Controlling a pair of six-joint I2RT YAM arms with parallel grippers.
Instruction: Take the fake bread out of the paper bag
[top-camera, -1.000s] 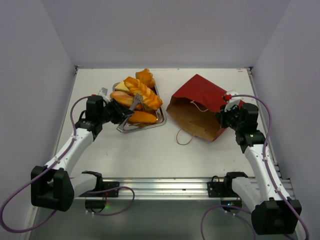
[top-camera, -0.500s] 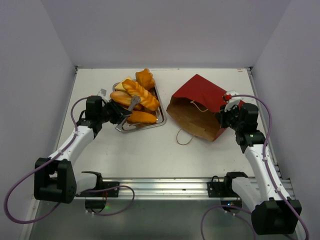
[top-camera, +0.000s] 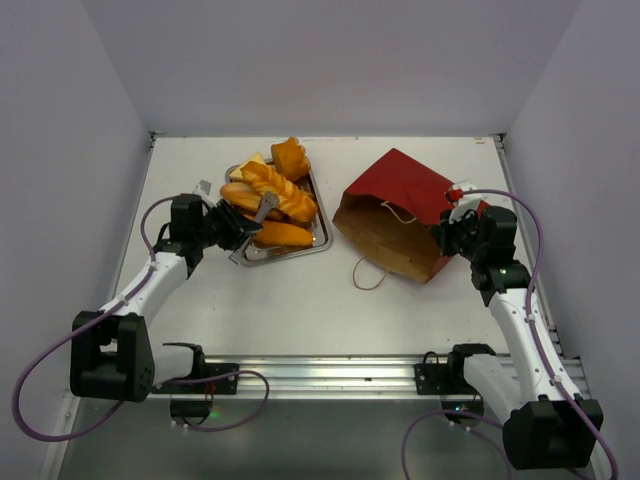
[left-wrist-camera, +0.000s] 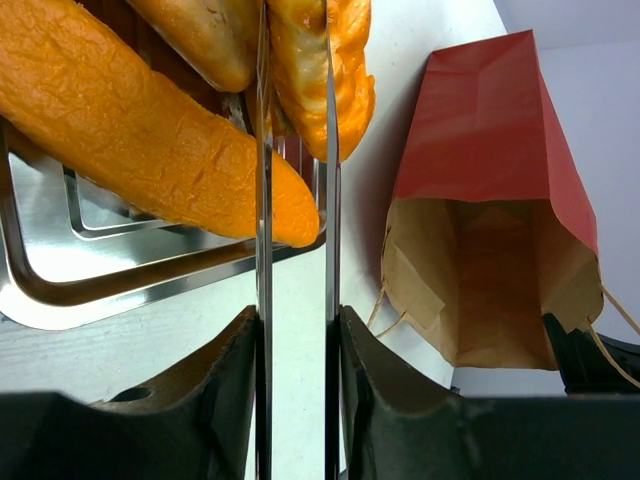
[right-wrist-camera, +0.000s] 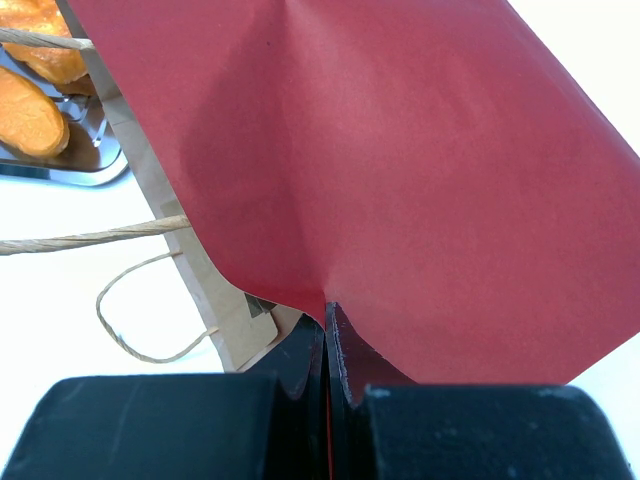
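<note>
**Worktop** (top-camera: 300, 300): pale, walled on three sides, with an arm base at each near corner.

**Paper bag** (top-camera: 405, 190): red outside and brown inside. It lies on its side toward the right edge, mouth facing the near-left. One loop handle (top-camera: 368, 273) trails onto the worktop. It has not shifted over the last second. The left wrist view looks into the mouth and shows only bare brown paper as far as it reaches.

**Bread** (top-camera: 285, 235): all visible pieces are heaped on the metal tray (left-wrist-camera: 45, 250), toward the far-left part of the worktop and close beside the bag. A twisted loaf (top-camera: 280, 190) tops the pile. It has slid slightly toward the left edge in the last second, and the heap has settled with it.

**Left tool** (top-camera: 264, 211): at the tray's near side, drawn back a little toward the left edge since a second ago. Its fingers stand close and parallel, and the twisted loaf shows in the narrow gap. Whether it is pinched or merely behind them cannot be told.

**Right tool** (right-wrist-camera: 327, 330): clenched on a fold of the bag's red wall, position unchanged.

**Status (judgement)**: the bag appears emptied, and the last loaf is being settled on the tray. What seems left is letting go and backing away.
</note>
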